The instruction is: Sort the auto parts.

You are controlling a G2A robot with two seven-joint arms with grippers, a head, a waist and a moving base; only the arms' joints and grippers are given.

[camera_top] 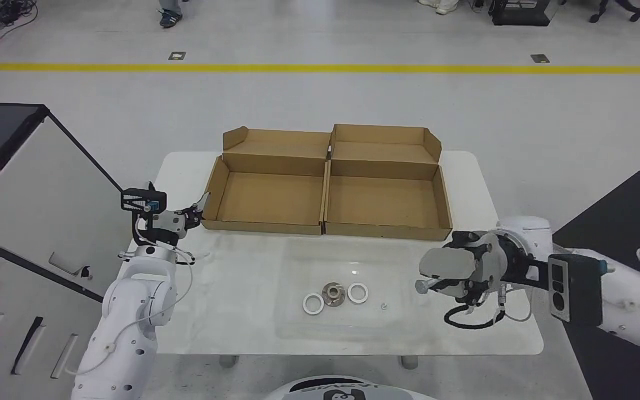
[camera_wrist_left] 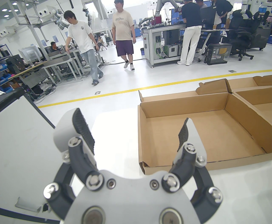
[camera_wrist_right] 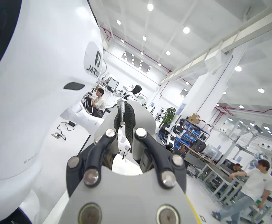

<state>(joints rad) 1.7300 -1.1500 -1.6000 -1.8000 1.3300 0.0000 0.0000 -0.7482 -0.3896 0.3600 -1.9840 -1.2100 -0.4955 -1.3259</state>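
Now, grips a small bolt (camera_wrist_right: 121,112) tight in the right gripper (camera_wrist_right: 124,106), over the right end of the surface (camera_top: 250,270). Hard, slippery, likely light; best pinched across its threads. Holds the left gripper (camera_wrist_left: 131,118) wide apart beside the left box (camera_top: 265,200). Leaves white rings (camera_top: 312,303) and a metal hub (camera_top: 331,294) lying near the front, out of the way.

Pale grey floor (camera_top: 400,30), glossy, marked by a yellow line (camera_top: 320,67) running parallel to the far edge of the white table (camera_top: 250,300); two metal socket plates (camera_top: 177,55) set flush just beyond that line. White ceiling (camera_wrist_right: 191,12), lit by round recessed lamps (camera_wrist_right: 186,30); one white column (camera_wrist_right: 199,89) noted. Furniture on the open floor: aluminium-framed bench (camera_wrist_left: 161,42), black office chairs (camera_wrist_left: 242,40), cluttered desks (camera_wrist_left: 31,72), blue shelving (camera_wrist_right: 191,131), a potted plant (camera_wrist_right: 169,114)
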